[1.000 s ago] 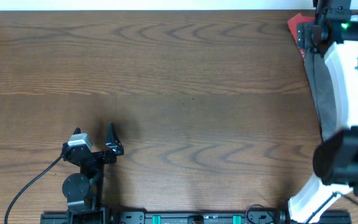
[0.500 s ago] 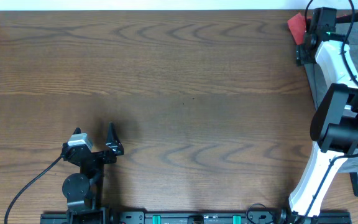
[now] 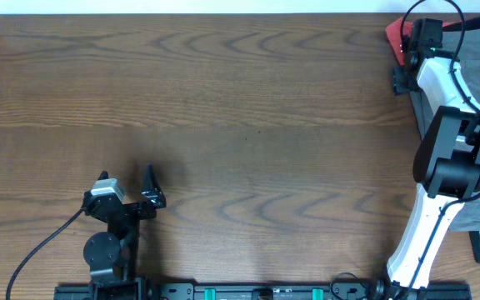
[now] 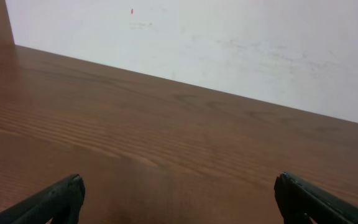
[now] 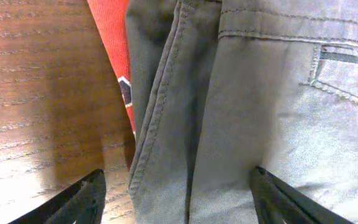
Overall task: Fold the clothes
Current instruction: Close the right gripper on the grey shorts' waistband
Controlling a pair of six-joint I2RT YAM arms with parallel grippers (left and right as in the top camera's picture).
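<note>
Shorts, grey-taupe, lie at the far right corner of the table, overlapping a red T-shirt. Above them hangs the right gripper, fingers spread wide. Near the front edge sits the left gripper, even wider.

Brown wood-grain counter. Between the right arm's jaws, grey shorts lie rumpled on it, overlapping a red shirt near one jaw tip.
</note>
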